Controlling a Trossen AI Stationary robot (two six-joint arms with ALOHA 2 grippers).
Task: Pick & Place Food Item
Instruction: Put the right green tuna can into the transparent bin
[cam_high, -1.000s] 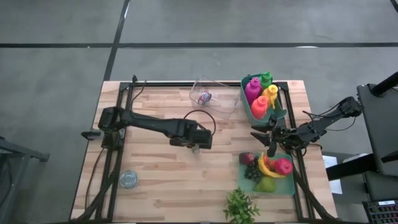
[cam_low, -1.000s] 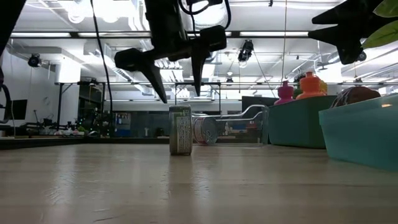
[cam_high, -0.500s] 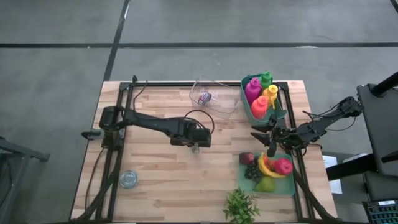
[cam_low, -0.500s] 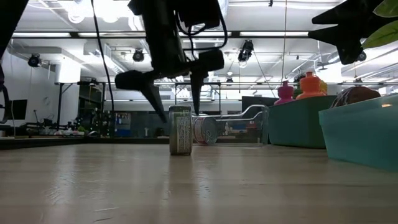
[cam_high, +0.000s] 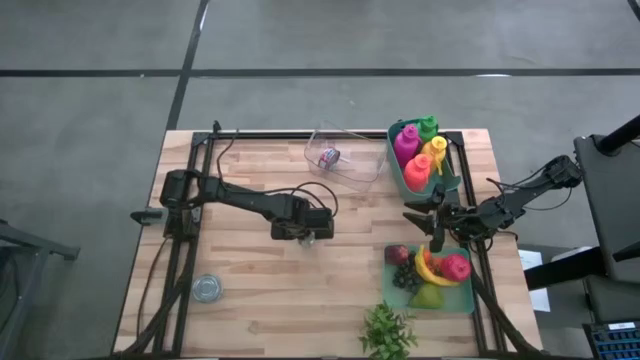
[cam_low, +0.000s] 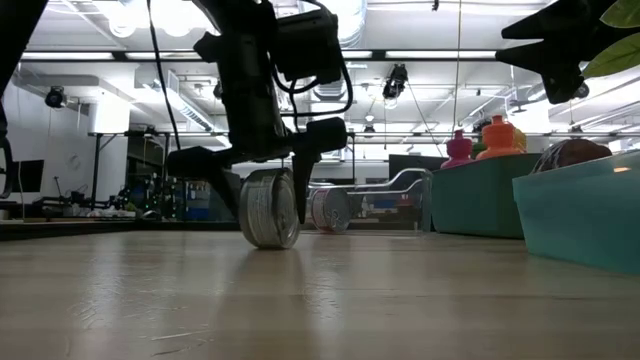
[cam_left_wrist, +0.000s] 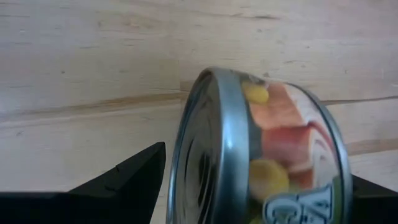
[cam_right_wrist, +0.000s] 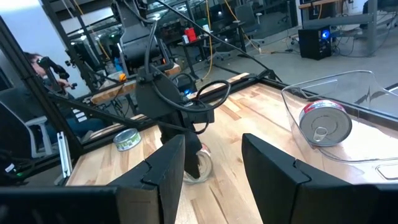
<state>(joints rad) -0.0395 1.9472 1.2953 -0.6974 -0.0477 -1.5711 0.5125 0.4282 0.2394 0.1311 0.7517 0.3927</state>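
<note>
Roughly at the middle of a wooden tabletop (cam_high: 260, 270), the task is only at its first step. From above, the left arm reaches across from the left edge, and its left claw (cam_high: 308, 228) is down at a small food can (cam_low: 268, 208). The table-level view shows the can standing on its rim, tilted, between the two fingers; the claw is wide apart around it, and I cannot tell whether the fingers actually press on it. Picking is therefore underway, while lifting and placing are both left to do.

A clear bin (cam_high: 345, 155) near the far edge already holds another can (cam_right_wrist: 324, 123), so it looks the likely destination. Open wood lies between the left claw and that bin, giving free room to travel. The right side is crowded: a teal bin of bottles (cam_high: 420, 155), a teal tray of fruit (cam_high: 430, 270), and the right claw (cam_high: 437, 232) hanging between them, partly open and empty. A third can (cam_high: 206, 289) sits near the front left corner, and a green plant (cam_high: 388, 331) at the front edge.
</note>
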